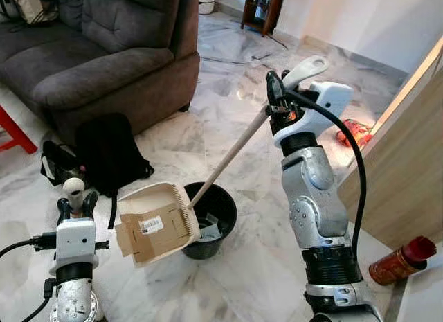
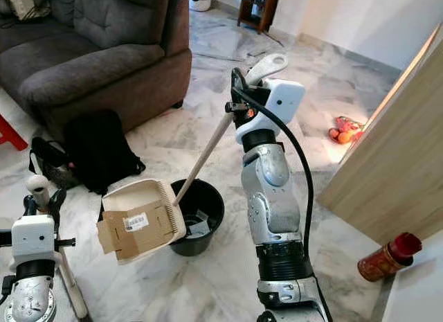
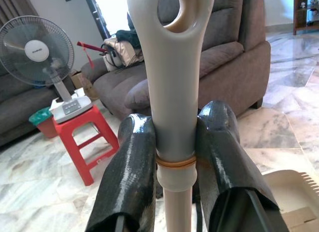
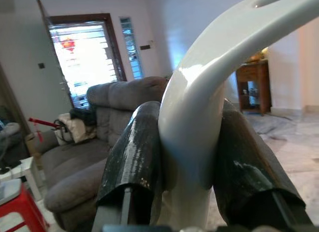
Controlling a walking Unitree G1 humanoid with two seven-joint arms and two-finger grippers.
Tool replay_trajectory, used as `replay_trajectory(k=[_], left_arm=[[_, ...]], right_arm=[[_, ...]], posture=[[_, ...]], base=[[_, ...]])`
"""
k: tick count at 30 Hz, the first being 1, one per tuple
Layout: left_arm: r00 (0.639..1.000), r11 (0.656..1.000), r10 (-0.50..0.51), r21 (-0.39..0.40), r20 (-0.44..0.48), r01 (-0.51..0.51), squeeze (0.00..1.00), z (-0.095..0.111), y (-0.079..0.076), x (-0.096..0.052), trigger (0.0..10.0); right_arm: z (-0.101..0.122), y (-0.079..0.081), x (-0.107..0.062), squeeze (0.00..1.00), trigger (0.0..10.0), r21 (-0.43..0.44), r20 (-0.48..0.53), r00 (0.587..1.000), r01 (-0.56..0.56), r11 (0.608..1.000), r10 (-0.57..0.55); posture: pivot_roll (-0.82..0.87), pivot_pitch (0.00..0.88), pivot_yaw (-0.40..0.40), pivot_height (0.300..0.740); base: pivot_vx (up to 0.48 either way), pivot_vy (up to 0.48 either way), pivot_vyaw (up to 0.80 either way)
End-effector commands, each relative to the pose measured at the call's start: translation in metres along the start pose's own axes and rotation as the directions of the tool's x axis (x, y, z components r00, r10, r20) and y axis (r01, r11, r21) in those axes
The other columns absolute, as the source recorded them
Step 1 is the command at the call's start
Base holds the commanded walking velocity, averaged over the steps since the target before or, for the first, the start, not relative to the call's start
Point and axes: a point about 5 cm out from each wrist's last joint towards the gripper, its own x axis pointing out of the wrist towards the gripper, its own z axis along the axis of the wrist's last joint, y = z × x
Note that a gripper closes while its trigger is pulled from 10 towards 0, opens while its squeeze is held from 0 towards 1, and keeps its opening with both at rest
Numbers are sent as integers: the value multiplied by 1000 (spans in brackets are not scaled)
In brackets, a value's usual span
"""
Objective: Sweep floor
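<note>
Right pincer point(image 1: 277, 93), clamped on the dustpan point(image 1: 156, 225) handle, tips cardboard point(image 1: 149, 232) toward the centre-frame bin point(image 1: 211, 221); left pincer point(image 3: 172, 157) grips the broom point(image 3: 172, 92) upright.

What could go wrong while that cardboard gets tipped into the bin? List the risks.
1. The cardboard piece lies in the raised dustpan, whose edge meets the black bin rim at one side; much of it hangs outside, so it may drop onto the floor.
2. The right hand grips the long dustpan handle far from the pan, so it could swing.
3. The left hand holds the broom handle; its pole stands nearby.
</note>
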Motion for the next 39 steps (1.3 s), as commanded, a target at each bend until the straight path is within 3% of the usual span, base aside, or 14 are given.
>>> replay_trajectory(k=[1, 9, 19, 39], left_arm=[[999, 1000, 6, 5, 44, -6, 0, 8, 0, 2, 10000], [999, 1000, 8, 4, 48, -8, 0, 9, 1, 3, 10000], [999, 1000, 6, 4, 48, -6, 0, 9, 0, 3, 10000], [999, 1000, -2, 7, 41, 1, 0, 7, -1, 1, 10000]], right_arm=[[12, -6, 4, 0, 10000, -8, 57, 998, 23, 1000, -23], [36, -18, 12, 0, 10000, -52, 159, 985, 82, 995, -73], [51, -14, 14, 0, 10000, -103, 260, 963, 102, 989, -72], [24, 39, -13, 0, 10000, -165, 261, 962, -34, 986, 77]], posture=[[185, 77, -113, 740], [184, 78, -110, 740], [186, 79, -110, 740], [185, 85, -113, 740]], base=[[0, 0, 0], [0, 0, 0], [0, 0, 0], [0, 0, 0]])
